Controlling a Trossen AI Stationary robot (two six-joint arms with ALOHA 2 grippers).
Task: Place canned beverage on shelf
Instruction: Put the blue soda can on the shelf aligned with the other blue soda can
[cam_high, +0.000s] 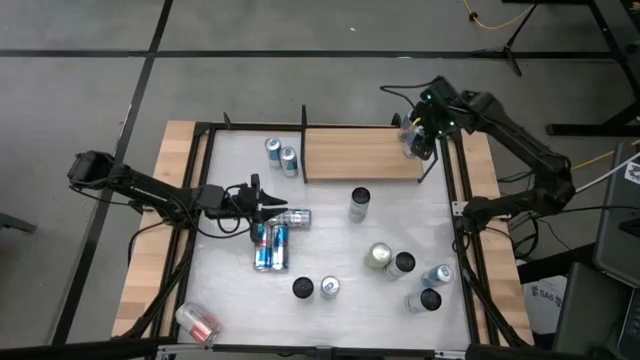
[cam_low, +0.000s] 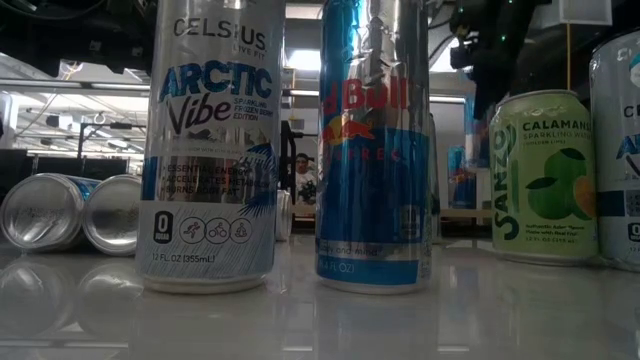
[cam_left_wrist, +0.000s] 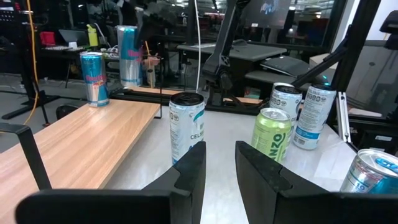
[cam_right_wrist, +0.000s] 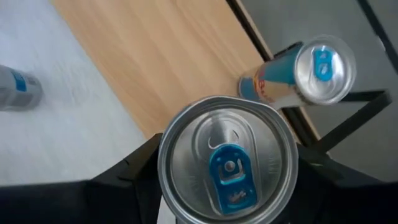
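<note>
The right gripper (cam_high: 417, 140) clamps an upright silver can with a blue tab (cam_right_wrist: 227, 163) over the light-brown wooden shelf's (cam_high: 362, 155) right end, beside another can (cam_right_wrist: 298, 73).

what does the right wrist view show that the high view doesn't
Only the right wrist view shows the top of the can in the right claw: a silver lid with a blue pull tab. It also shows a second can with a blue tab already standing on the shelf.

Only the high view shows the whole table, the left claw out over the lying cans, and the standing cans elsewhere.

Both show the wooden shelf with the right claw at its end.
</note>
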